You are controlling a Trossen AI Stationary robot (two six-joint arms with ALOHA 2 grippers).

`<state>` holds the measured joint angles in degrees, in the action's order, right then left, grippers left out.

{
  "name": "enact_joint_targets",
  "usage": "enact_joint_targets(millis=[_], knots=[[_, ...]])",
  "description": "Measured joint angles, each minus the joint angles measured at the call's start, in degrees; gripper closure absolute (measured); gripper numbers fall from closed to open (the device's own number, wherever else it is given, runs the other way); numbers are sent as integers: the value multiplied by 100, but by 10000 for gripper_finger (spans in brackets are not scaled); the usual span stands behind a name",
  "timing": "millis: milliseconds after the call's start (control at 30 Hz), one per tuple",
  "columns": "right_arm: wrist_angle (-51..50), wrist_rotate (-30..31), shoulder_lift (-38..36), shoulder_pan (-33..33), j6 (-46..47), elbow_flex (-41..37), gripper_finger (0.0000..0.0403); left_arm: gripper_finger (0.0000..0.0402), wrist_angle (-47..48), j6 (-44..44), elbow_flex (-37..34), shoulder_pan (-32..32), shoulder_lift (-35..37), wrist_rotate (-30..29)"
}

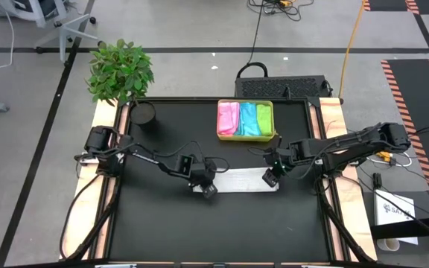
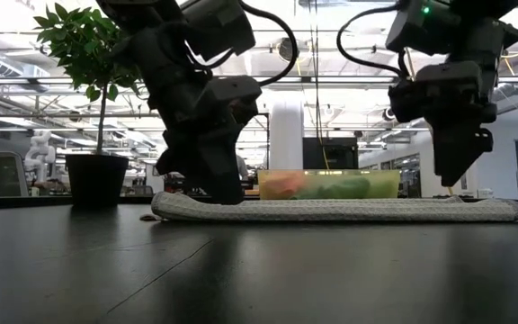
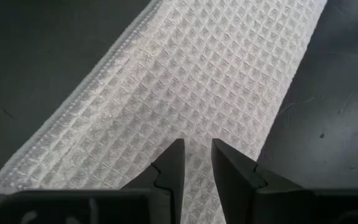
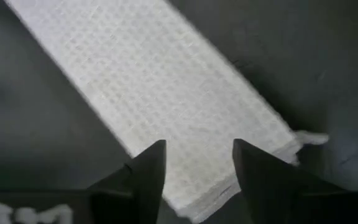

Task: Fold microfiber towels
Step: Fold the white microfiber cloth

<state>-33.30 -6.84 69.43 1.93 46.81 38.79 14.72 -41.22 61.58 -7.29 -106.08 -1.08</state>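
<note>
- High view: even, bright overhead light; matte black desk (image 1: 162,223) shows no glare.
- Low view: ceiling strip lights blow out the background; both arms are backlit silhouettes; desk shows dull reflections.
- Right wrist view: white waffle-weave folded towel (image 4: 166,112) is motion-blurred.
- Left wrist view: weave is sharp.

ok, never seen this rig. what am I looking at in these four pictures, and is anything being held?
Two dark robot arms work at a black table. One picture looks straight down, one looks level across the tabletop, and two come from cameras on the wrists. A white towel, folded into a long strip, lies flat between the arms. The left pincer sits narrowly parted at one end, pressing or pinching the cloth. The right pincer stands open just above the other end, holding nothing. Behind is a tray with pink, blue and green towels, plus a potted plant.
</note>
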Motion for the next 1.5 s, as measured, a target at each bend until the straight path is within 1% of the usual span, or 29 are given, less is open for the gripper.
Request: enact_joint_targets(millis=[67, 233, 500, 733, 1233, 1500], knots=[[20, 105, 0, -24, 0, -45, 216, 321, 0, 0, 0, 0, 0, 0], [-24, 89, 0, -101, 20, -245, 193, 321, 0, -3, 0, 0, 0, 0], [-290, 84, 0, -296, 46, -480, 171, 321, 0, -5, 0, 14, 2, -41], [328, 107, -30, -310, 601, -1011, 170, 321, 0, 1, 0, 28, 2, -46], [693, 355, -61, -303, 658, -1043, 171, 321, -1, 21, -2, 37, 2, -105], [870, 525, -44, -303, 678, -1056, 198, 321, 0, 21, -2, 42, 2, -197]])
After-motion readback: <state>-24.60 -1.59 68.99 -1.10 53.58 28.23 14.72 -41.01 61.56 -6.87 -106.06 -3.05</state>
